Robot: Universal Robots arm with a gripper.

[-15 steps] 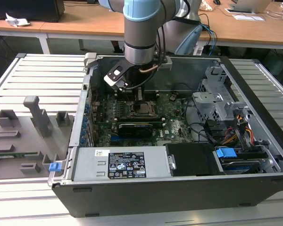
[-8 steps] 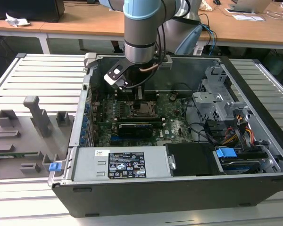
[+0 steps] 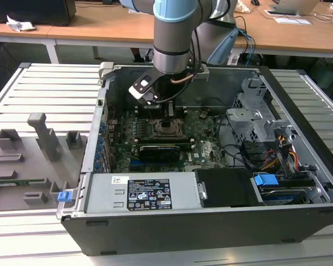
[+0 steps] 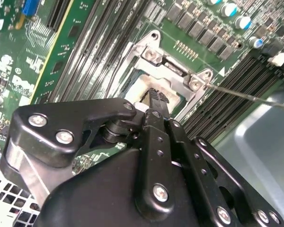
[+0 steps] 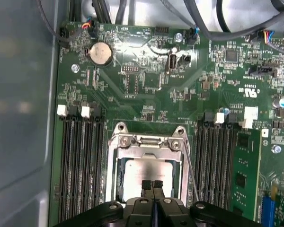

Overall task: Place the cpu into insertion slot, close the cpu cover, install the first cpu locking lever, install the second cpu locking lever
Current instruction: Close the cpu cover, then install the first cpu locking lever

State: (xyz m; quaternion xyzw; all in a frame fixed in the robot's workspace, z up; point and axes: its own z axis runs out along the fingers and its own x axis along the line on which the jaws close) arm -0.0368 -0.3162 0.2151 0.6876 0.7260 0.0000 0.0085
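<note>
The insertion slot (image 3: 167,131) sits in the middle of the green motherboard (image 3: 202,138) inside the open computer case. In the first wrist view the silvery cpu (image 5: 149,168) lies in the slot. The metal cpu cover (image 5: 180,161) frames it and looks lowered around it. My gripper (image 5: 152,184) hangs straight above the chip with its black fingertips pressed together and nothing between them, and it also appears in the second wrist view (image 4: 154,96). A thin wire locking lever (image 5: 191,172) runs along one side of the socket and sticks out past it (image 4: 246,96).
Black memory slots (image 5: 80,161) flank the socket on both sides. A long black card (image 3: 158,151) lies in front of it. The power supply (image 3: 141,193), drive cage (image 3: 255,116) and cables (image 3: 277,155) crowd the case. A grey fixture tray (image 3: 28,160) stands on the exterior view's left.
</note>
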